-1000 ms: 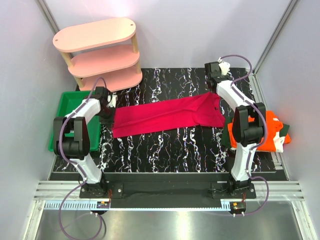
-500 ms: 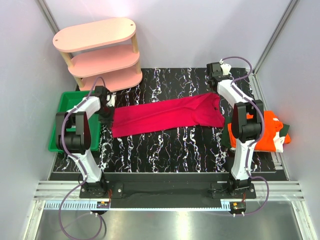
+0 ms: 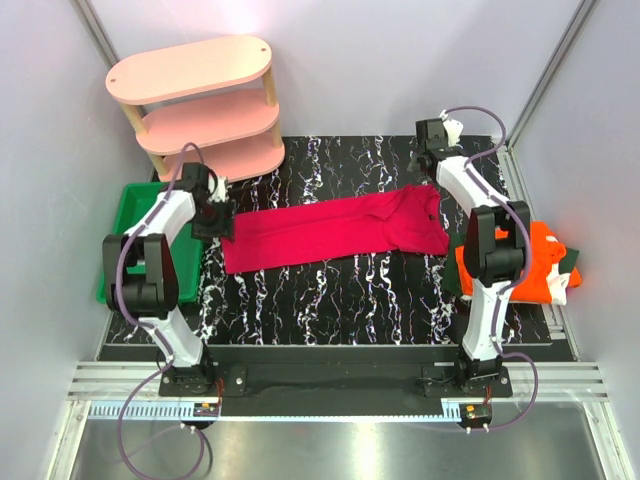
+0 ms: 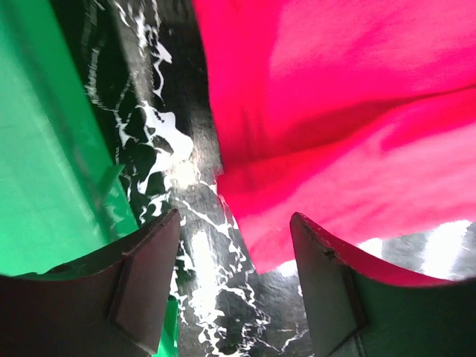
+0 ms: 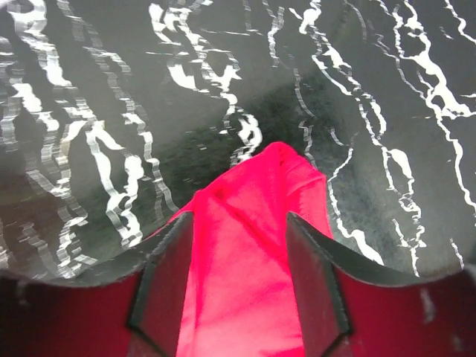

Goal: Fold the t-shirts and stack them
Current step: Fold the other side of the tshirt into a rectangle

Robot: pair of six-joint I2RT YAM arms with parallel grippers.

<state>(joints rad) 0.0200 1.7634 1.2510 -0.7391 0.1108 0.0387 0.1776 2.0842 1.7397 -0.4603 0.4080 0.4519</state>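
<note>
The crimson t-shirt [image 3: 330,232] lies as a long folded band across the black marbled table [image 3: 340,290]. My left gripper [image 3: 213,222] is at its left end, open; in the left wrist view the jaws [image 4: 234,282] stand apart over bare table, and the crimson cloth [image 4: 335,111] reaches just inside the right finger [image 4: 327,290]. My right gripper [image 3: 432,178] is at the band's far right corner, also open, with the cloth tip [image 5: 253,238] lying loose between its fingers [image 5: 160,286]. The orange t-shirt [image 3: 535,262] with a white label lies on the dark green one [image 3: 571,262] at the right edge.
A green plastic tray [image 3: 132,232] sits at the table's left edge, close beside my left gripper, also seen in the left wrist view [image 4: 44,149]. A pink three-tier shelf [image 3: 200,110] stands at the back left. Grey walls close in both sides.
Both grippers were shut above the ends of the crimson shirt and have now opened, to take hold of the cloth. The shirt stays stretched out on the table.
</note>
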